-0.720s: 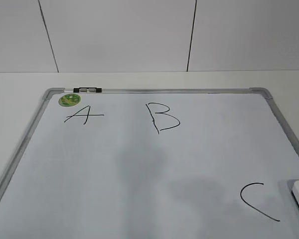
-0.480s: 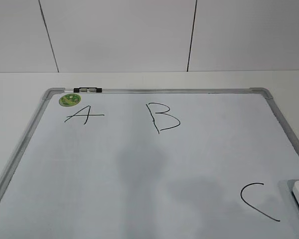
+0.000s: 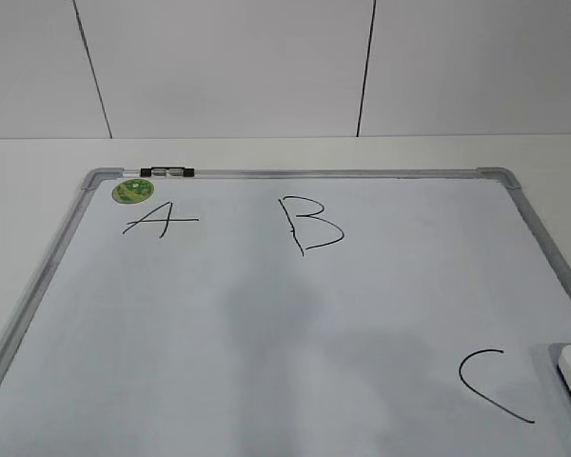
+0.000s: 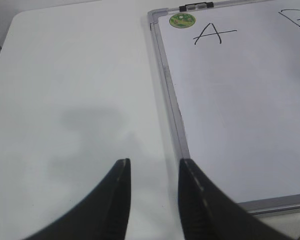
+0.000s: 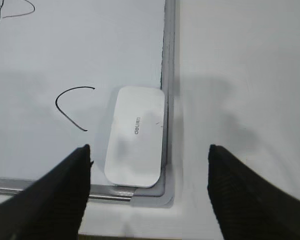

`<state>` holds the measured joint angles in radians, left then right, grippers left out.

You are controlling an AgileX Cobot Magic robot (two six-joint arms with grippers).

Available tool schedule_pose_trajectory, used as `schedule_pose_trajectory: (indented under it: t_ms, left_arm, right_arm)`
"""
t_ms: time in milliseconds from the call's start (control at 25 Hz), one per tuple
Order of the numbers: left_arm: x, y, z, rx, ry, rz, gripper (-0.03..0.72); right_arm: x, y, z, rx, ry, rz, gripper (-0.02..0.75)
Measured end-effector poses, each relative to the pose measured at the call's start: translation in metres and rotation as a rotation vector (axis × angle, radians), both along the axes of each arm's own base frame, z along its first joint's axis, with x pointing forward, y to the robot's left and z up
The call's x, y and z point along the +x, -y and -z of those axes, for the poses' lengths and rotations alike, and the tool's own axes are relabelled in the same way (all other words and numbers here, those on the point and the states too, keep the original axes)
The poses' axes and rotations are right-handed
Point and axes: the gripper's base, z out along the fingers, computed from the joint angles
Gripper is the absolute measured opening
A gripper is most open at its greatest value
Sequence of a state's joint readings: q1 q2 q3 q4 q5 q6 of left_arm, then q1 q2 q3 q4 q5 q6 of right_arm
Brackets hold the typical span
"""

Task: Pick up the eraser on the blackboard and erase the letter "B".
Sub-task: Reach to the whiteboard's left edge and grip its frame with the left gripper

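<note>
Eraser [image 5: 135, 135] lies flat in the board's [image 3: 295, 173] near right corner, against the right frame, just right of the "C" [image 3: 493, 383], on the whiteboard. Going left to right along the board's far edge: a marker [image 3: 167, 172] on the frame, a green sticker [image 3: 132, 189] beneath it, the "A" [image 3: 159, 221], then the "B" [image 3: 307, 225], unerased. Left fingers [image 4: 151, 169] hover slightly parted over bare table beside the board's left frame, holding nothing; right fingers [image 5: 148, 154] are spread wide above the eraser, not touching it.
</note>
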<state>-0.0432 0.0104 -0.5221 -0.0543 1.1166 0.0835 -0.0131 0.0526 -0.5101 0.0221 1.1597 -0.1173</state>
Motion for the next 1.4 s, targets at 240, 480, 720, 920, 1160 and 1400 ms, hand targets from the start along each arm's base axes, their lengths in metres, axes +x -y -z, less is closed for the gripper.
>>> schedule_pose_trajectory:
  t_ms: [240, 480, 720, 920, 1160, 1400]
  left_arm:
    - [0.000, 0.000, 0.000, 0.000, 0.000, 0.000, 0.244]
    - [0.000, 0.000, 0.000, 0.000, 0.000, 0.000, 0.244]
    - [0.006, 0.000, 0.000, 0.002, -0.040, 0.000, 0.244]
    - [0.033, 0.001, -0.016, 0.009, -0.189, 0.001, 0.244]
    - [0.078, 0.003, -0.039, -0.011, -0.361, -0.021, 0.244]
    - [0.120, 0.007, -0.042, -0.026, -0.507, -0.017, 0.244]
  right_arm:
    - [0.021, -0.006, -0.005, 0.087, -0.154, -0.016, 0.583]
    - [0.041, -0.011, -0.019, 0.155, -0.261, -0.031, 0.583]
    - [0.057, -0.013, -0.020, 0.225, -0.379, 0.011, 0.582]
    - [0.071, -0.016, -0.015, 0.268, -0.492, 0.011, 0.582]
    - [0.090, -0.017, -0.006, 0.284, -0.610, 0.022, 0.582]
    - [0.115, -0.016, 0.008, 0.281, -0.716, 0.047, 0.582]
